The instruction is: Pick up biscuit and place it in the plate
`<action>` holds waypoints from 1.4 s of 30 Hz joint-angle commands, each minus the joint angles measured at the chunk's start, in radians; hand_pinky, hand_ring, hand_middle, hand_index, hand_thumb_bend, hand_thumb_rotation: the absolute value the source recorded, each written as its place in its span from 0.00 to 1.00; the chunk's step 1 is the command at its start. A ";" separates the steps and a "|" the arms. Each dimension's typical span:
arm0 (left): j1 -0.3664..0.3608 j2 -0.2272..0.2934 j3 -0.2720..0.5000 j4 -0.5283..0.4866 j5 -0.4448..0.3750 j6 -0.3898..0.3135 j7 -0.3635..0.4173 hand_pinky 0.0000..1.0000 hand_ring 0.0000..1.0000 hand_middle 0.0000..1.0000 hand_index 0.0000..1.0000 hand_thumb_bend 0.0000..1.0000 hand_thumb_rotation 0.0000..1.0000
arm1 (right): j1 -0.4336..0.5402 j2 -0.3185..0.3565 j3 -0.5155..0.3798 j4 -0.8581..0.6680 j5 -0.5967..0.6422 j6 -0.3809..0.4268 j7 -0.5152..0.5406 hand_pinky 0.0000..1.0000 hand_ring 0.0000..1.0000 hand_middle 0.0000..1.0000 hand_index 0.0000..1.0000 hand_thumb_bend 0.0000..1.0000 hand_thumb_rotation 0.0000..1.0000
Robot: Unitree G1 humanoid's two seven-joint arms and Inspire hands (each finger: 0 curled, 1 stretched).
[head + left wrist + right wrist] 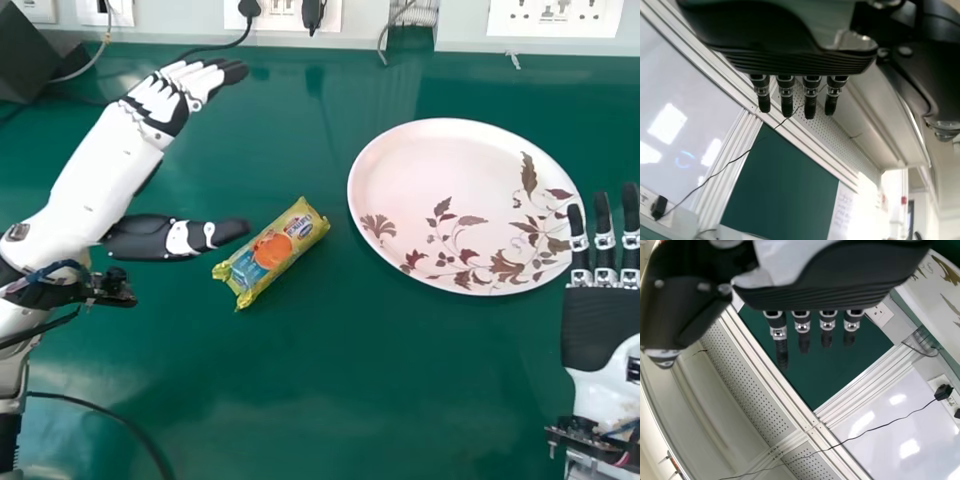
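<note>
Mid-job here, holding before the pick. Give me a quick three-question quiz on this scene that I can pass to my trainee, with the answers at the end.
1. True or false: the fingers of the right robot hand are straight.

2. Multiple choice: in the head view, the biscuit packet lies between the plate and what?
A) the wall sockets
B) the left robot hand
C) the right robot hand

3. Short answer: what does the biscuit packet rest on now?

Key: 1. True. 2. B. 3. The green table.
</note>
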 commanded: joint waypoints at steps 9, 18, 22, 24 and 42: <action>0.062 0.098 0.002 -0.122 0.133 0.128 0.022 1.00 1.00 1.00 0.99 1.00 0.73 | 0.026 0.068 0.008 0.031 0.005 -0.002 0.001 1.00 1.00 1.00 0.93 1.00 0.47; 0.118 0.137 -0.019 -0.209 0.140 0.253 -0.014 1.00 1.00 1.00 0.99 1.00 0.74 | 0.023 0.064 0.011 0.040 0.009 -0.003 0.022 1.00 1.00 1.00 0.94 1.00 0.47; 0.138 0.148 -0.029 -0.252 0.129 0.306 -0.039 1.00 1.00 1.00 0.99 1.00 0.72 | 0.022 0.061 0.006 0.044 0.013 -0.001 0.027 1.00 1.00 1.00 0.94 1.00 0.48; 0.147 0.151 -0.032 -0.279 0.130 0.338 -0.056 1.00 1.00 1.00 0.98 1.00 0.73 | 0.020 0.061 0.006 0.045 0.010 -0.004 0.029 1.00 1.00 1.00 0.93 1.00 0.48; 0.238 0.107 -0.082 -0.515 0.162 0.559 -0.141 1.00 1.00 1.00 1.00 1.00 0.75 | 0.017 0.069 0.023 0.038 -0.008 -0.002 0.007 1.00 1.00 1.00 0.93 1.00 0.53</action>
